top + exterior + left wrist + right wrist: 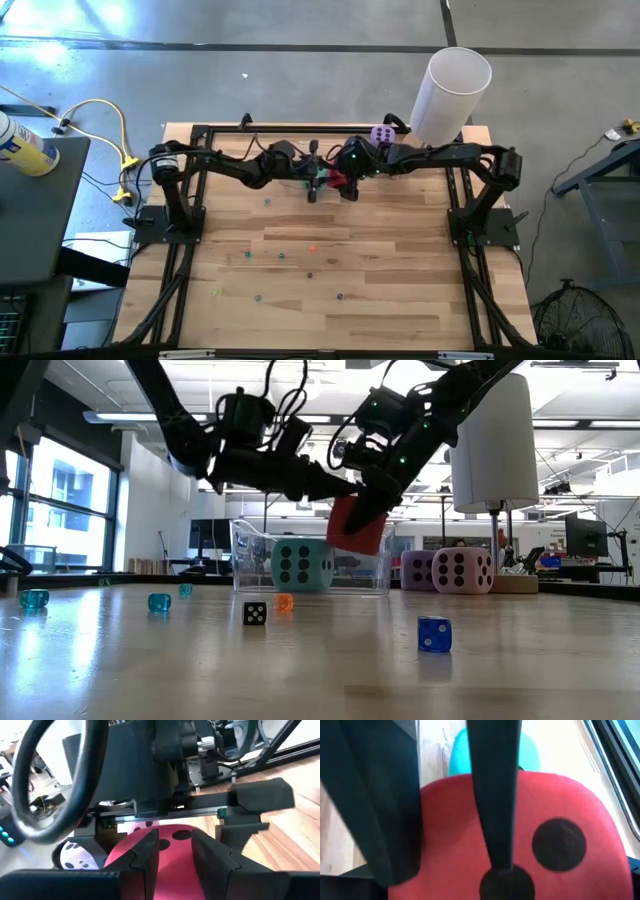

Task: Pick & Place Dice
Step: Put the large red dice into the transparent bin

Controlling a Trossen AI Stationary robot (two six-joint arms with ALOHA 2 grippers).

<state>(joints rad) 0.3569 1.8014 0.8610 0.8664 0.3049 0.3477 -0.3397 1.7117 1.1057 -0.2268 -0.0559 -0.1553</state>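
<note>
Overhead, the pale plank table lies mostly bare toward its near edge, dotted only with small scattered dice (blue, black, orange and teal ones show in the low view); grey concrete floor surrounds it, and an open hall with windows lies behind. Both arms meet at the far middle; the left gripper is clamped on the red die, holding it in the air above a clear bin's right end; the right gripper sits around that die, fingers wide apart and grasping nothing. The teal-green die rests inside the bin; the purple die and pink die sit to the right, near the tall white cylinder at the far right corner.
</note>
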